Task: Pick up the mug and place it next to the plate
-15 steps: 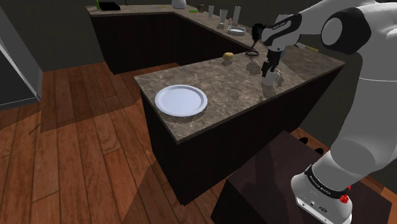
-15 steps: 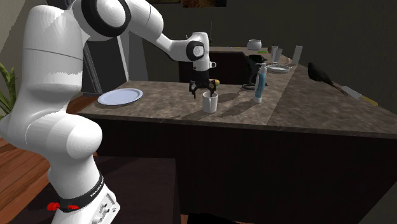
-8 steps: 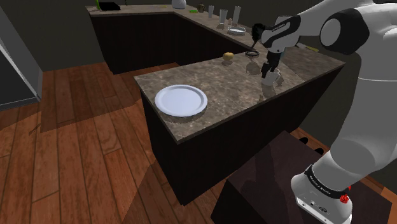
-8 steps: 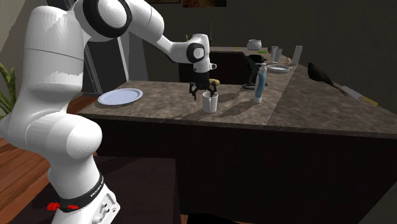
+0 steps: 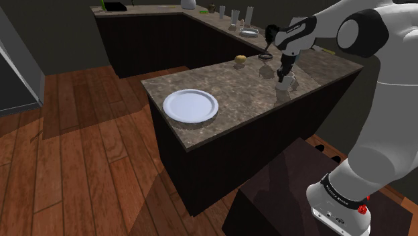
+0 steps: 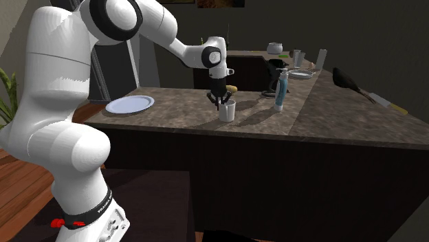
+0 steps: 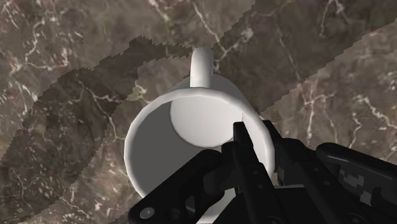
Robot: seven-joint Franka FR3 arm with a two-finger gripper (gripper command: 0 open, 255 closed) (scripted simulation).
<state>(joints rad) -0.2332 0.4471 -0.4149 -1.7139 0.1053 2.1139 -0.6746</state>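
Where the mug [image 7: 191,121] stands, the end effector [image 7: 256,130] pinches its rim wall.

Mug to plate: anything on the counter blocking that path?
Nothing visible does. The tool is at the mug rim, and the counter between mug and plate is bare stone. The small yellowish item sits nearer the far edge, off the straight line.
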